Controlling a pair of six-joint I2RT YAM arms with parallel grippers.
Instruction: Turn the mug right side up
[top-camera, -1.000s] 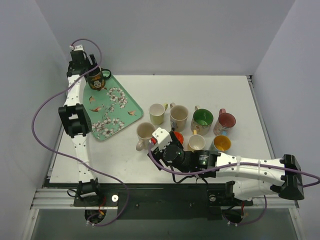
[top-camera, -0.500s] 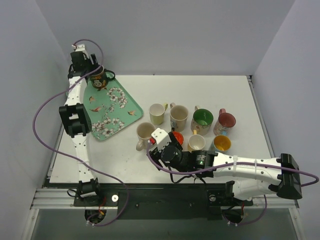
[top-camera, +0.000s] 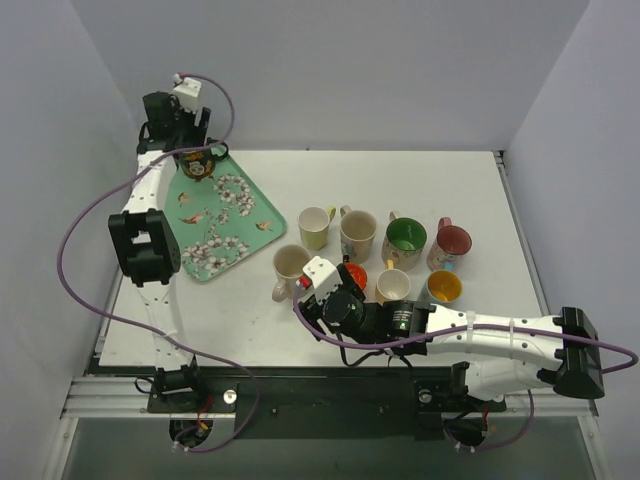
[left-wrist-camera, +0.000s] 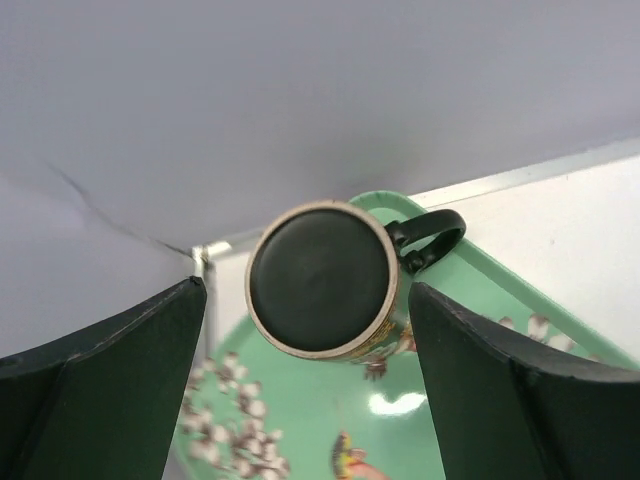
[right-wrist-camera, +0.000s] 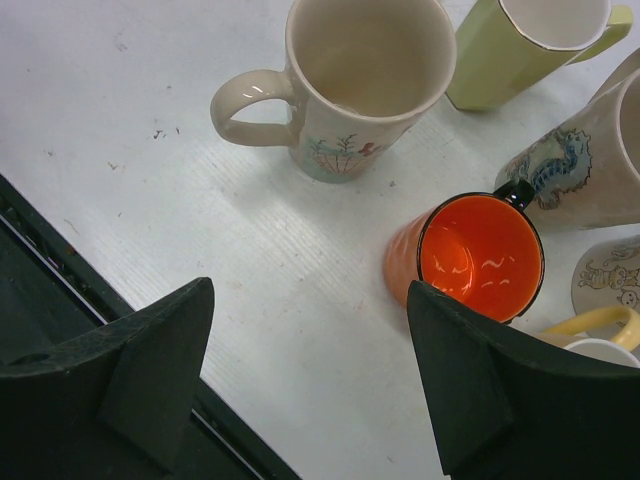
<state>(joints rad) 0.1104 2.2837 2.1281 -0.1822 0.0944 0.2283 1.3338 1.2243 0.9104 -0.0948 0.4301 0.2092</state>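
A dark patterned mug (top-camera: 197, 163) stands on the far corner of the green floral tray (top-camera: 225, 225). In the left wrist view its dark round end with a pale rim (left-wrist-camera: 322, 279) faces the camera, handle (left-wrist-camera: 432, 235) to the right; I cannot tell whether that end is the mouth or the base. My left gripper (left-wrist-camera: 305, 290) hangs open above it, fingers wide on either side and not touching. My right gripper (right-wrist-camera: 310, 288) is open and empty over bare table, near the front edge (top-camera: 305, 300), beside an orange mug (right-wrist-camera: 478, 255).
Several upright mugs cluster mid-table: cream (top-camera: 290, 264), yellow-green (top-camera: 315, 227), seahorse-print (top-camera: 357, 235), green-lined (top-camera: 405, 240), red-lined (top-camera: 452, 243), yellow-lined (top-camera: 443, 287). The back wall stands close behind the tray. The table's dark front rail (right-wrist-camera: 60, 330) lies under the right gripper.
The left gripper has risen and drawn back from the dark mug, its wrist turned; the mug stays on the tray's far corner. The right arm has stayed still.
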